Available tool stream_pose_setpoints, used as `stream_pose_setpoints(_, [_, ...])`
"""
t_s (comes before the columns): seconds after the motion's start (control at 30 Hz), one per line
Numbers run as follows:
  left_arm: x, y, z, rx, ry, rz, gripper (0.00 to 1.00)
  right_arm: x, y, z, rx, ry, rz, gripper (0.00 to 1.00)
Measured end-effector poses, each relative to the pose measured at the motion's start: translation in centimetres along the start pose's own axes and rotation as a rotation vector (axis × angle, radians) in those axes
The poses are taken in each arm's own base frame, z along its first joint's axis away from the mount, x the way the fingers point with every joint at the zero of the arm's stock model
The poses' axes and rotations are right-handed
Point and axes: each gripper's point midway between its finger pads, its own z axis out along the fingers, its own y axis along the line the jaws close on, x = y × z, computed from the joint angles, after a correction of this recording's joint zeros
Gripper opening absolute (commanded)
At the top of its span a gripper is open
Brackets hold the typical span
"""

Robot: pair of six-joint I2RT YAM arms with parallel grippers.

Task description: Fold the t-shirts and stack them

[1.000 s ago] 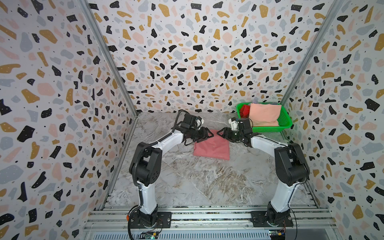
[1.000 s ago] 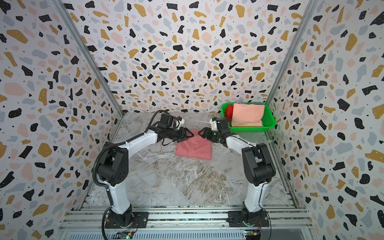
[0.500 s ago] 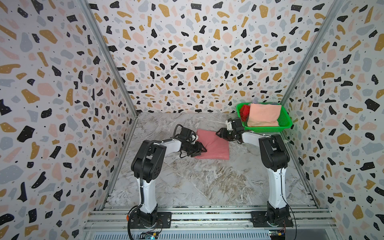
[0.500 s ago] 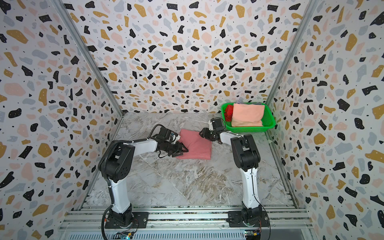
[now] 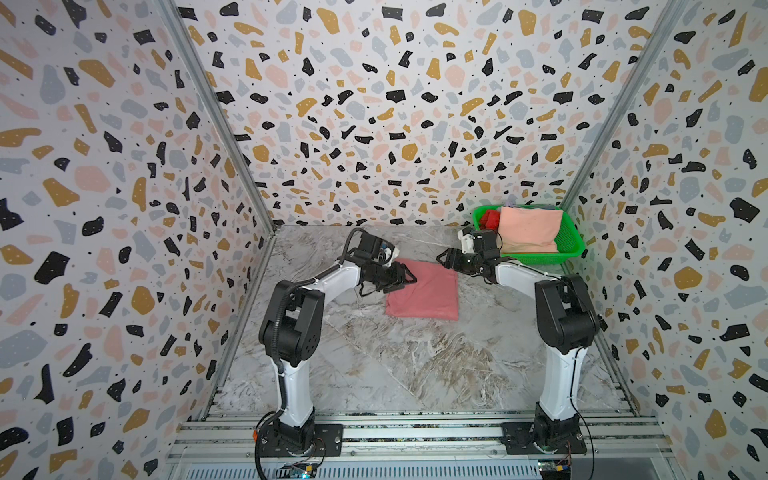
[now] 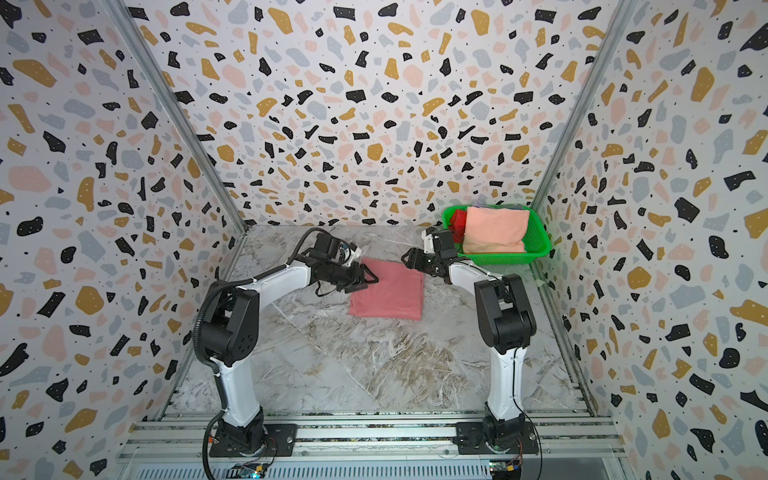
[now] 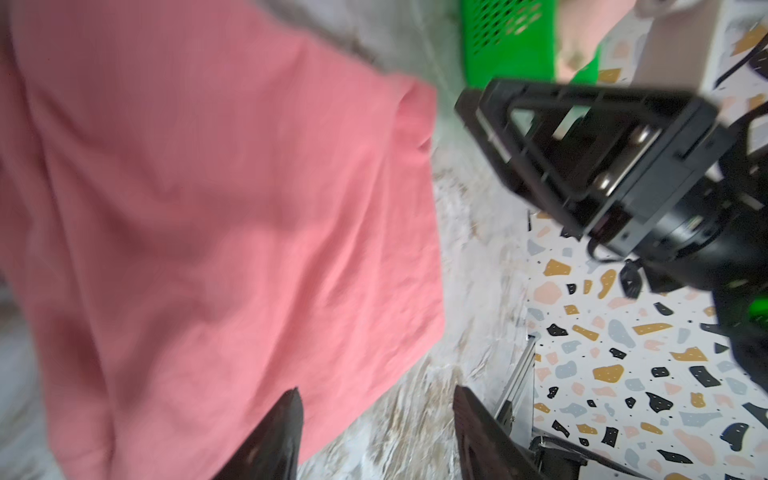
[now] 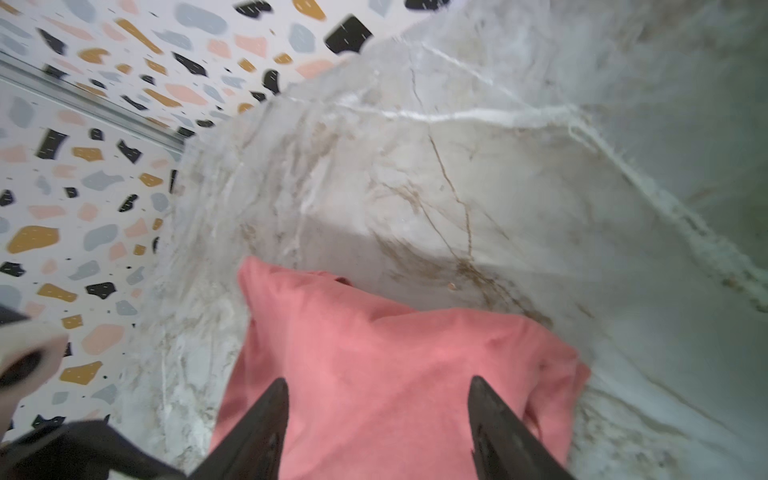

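Observation:
A dusty rose-pink t-shirt (image 5: 424, 293) (image 6: 388, 295) lies folded into a rectangle on the marble table in both top views. My left gripper (image 5: 409, 277) (image 6: 371, 277) hovers open at its left far edge, with nothing between its fingers. In the left wrist view the cloth (image 7: 208, 208) lies beyond the left gripper (image 7: 376, 390). My right gripper (image 5: 444, 258) (image 6: 409, 257) hovers open over the far right corner. The right wrist view shows the shirt (image 8: 374, 353) below the empty right gripper (image 8: 378, 380). A pale peach t-shirt (image 5: 528, 228) and a bright red t-shirt (image 5: 488, 218) sit in the basket.
A green mesh basket (image 5: 571, 245) (image 6: 538, 249) stands at the back right corner, close behind my right arm. Speckled walls close in the left, back and right sides. Bare marble table (image 5: 415, 365) stretches in front of the pink shirt.
Both arms dropped low to the pink shirt's edges half a second ago and have since risen off it. The shirt lies where it was.

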Motion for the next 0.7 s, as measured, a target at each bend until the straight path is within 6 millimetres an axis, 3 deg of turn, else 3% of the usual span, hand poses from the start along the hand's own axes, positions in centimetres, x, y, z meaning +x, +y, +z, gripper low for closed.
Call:
stream_pose_setpoints(0.1, [-3.4,-1.9,0.1,0.036,-0.058,0.046,0.59,1.6,2.4,-2.1,-0.043,0.008,-0.005,0.68])
stream_pose_setpoints(0.2, [-5.6,-1.4,2.0,0.053,-0.075,0.036,0.59,4.8,3.6,-3.0,-0.081,0.051,0.010,0.68])
stream_pose_setpoints(0.37, [-6.7,3.1,6.4,0.037,-0.052,-0.071,0.59,11.9,3.3,-2.6,-0.080,0.196,0.021,0.68])
stream_pose_setpoints(0.47, [-6.5,6.1,8.1,0.012,-0.039,-0.134,0.59,14.7,2.9,-2.5,-0.064,0.259,-0.002,0.67])
stream_pose_setpoints(0.53, [-6.6,8.3,8.3,-0.005,-0.041,-0.180,0.59,16.3,2.3,-2.6,-0.033,0.289,-0.026,0.66])
stream_pose_setpoints(0.6, [-7.1,9.0,7.8,0.004,-0.050,-0.187,0.58,17.5,1.2,-2.7,-0.001,0.306,-0.040,0.66])
stream_pose_setpoints(0.7, [-8.2,10.2,6.7,-0.020,-0.079,-0.185,0.58,17.6,0.6,-3.1,0.027,0.292,-0.067,0.65])
